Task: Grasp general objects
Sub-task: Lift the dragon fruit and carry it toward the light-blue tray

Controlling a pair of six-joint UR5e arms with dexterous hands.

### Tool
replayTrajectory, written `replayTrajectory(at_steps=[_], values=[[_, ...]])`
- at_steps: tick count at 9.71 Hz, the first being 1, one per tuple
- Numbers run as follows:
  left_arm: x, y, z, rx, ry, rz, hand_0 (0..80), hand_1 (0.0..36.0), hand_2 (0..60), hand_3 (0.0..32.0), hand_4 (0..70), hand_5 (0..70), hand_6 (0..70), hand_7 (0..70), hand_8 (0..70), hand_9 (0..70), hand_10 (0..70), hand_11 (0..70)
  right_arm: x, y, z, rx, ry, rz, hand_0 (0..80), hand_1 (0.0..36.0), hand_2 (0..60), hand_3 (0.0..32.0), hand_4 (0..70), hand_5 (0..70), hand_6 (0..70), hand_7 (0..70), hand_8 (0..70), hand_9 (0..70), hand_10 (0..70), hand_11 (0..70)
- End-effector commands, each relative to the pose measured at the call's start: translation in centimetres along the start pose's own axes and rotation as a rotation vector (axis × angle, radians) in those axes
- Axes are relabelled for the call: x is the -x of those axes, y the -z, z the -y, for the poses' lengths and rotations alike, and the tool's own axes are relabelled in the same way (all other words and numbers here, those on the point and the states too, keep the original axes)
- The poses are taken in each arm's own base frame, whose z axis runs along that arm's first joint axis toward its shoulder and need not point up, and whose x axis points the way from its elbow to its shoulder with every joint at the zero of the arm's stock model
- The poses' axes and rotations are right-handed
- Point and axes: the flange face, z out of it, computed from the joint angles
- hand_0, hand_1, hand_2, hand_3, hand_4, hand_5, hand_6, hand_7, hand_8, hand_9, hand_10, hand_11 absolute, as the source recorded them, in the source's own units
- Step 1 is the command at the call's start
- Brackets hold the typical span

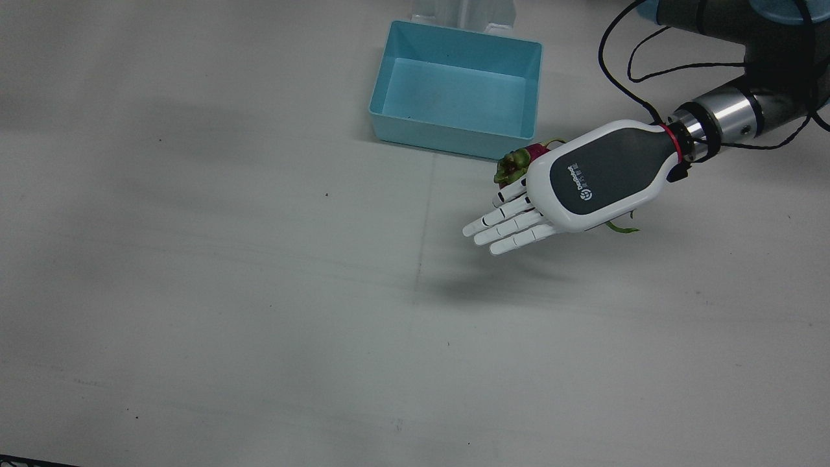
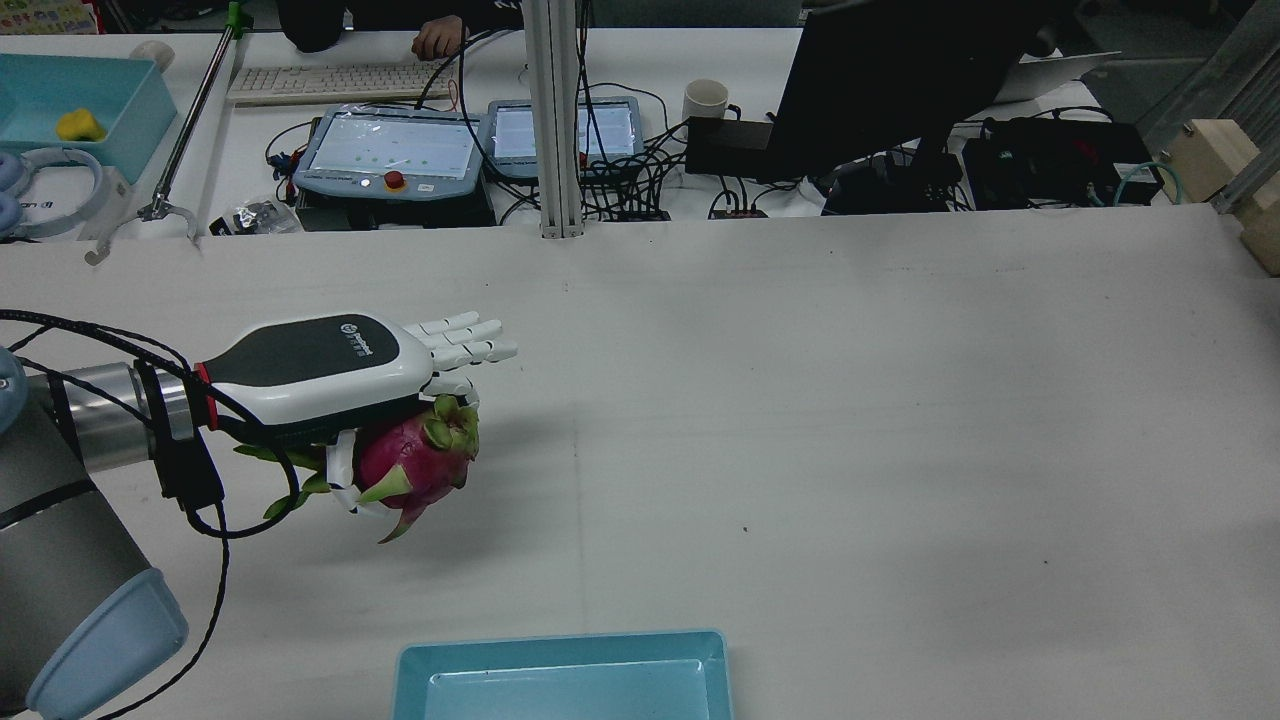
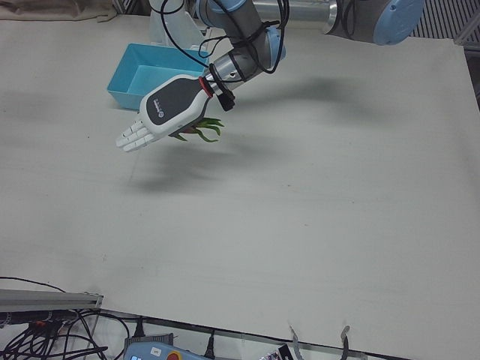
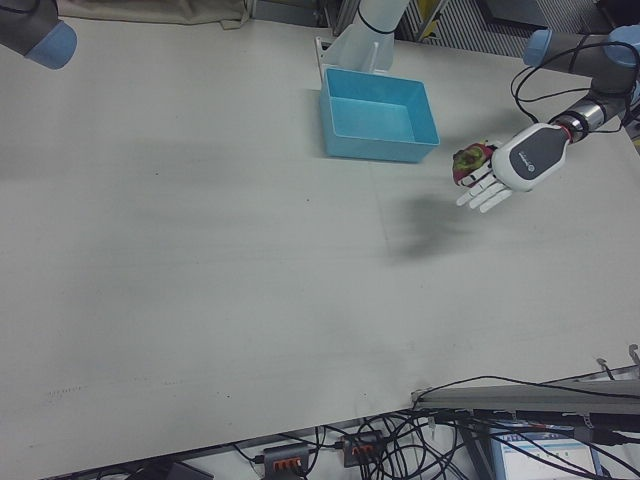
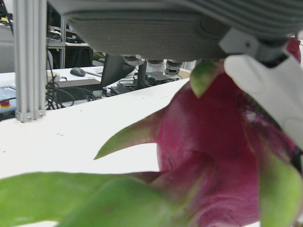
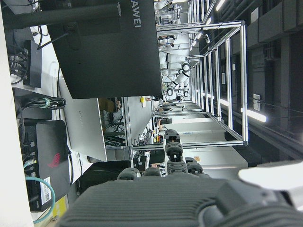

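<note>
A pink dragon fruit (image 2: pixel 415 460) with green scales is pressed under the palm of my left hand (image 2: pixel 320 370), with the thumb curled beneath it. The index finger bends against the fruit, and the other fingers (image 2: pixel 465 338) stretch out straight. Hand and fruit hang above the table, casting a shadow on it. From the front view the hand (image 1: pixel 583 175) covers most of the fruit (image 1: pixel 519 162), which peeks out next to the blue bin. The fruit fills the left hand view (image 5: pixel 213 156). My right hand (image 6: pixel 165 189) shows only in its own view, with nothing in it.
An empty light-blue bin (image 1: pixel 454 91) stands on the table just beyond the left hand, toward the robot's side; it also shows in the rear view (image 2: pixel 570 690). Monitors, cables and teach pendants (image 2: pixel 390 145) lie past the table's far edge.
</note>
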Motion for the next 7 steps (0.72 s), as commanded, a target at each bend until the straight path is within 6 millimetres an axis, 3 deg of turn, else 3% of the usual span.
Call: replayTrajectory(at_steps=[1,3,5,7], values=[[-4.6,0.1,-6.0,0.108,0.050,-0.024,54.3,36.0,60.0,0.0,23.5,46.1,0.0,10.7,0.0,0.7,0.0,0.0,0.0,0.0,0.1,-0.001,0.000,0.001,0.0,0.0,0.0,0.0,0.0,0.0,0.0,0.0,0.0,0.0,0.0,0.0],[-4.8,-0.1,-7.0,0.138,0.188,-0.022,56.2,36.0,60.0,0.0,26.4,48.2,0.0,13.7,0.0,1.3,0.0,0.0,0.0,0.0,0.1,-0.001,0.000,-0.001,0.0,0.0,0.0,0.0,0.0,0.0,0.0,0.0,0.0,0.0,0.0,0.0],[-4.9,-1.2,-11.0,0.209,0.260,-0.016,56.3,36.0,60.0,0.0,23.7,46.8,0.0,13.1,0.0,1.2,0.0,0.0,0.0,0.0,0.1,-0.001,0.000,0.001,0.0,0.0,0.0,0.0,0.0,0.0,0.0,0.0,0.0,0.0,0.0,0.0],[-4.5,-1.5,-13.2,0.244,0.280,-0.001,57.4,36.0,60.0,0.0,25.2,47.2,0.0,14.3,0.0,1.4,0.0,0.0,0.0,0.0,0.1,-0.001,0.000,0.001,0.0,0.0,0.0,0.0,0.0,0.0,0.0,0.0,0.0,0.0,0.0,0.0]])
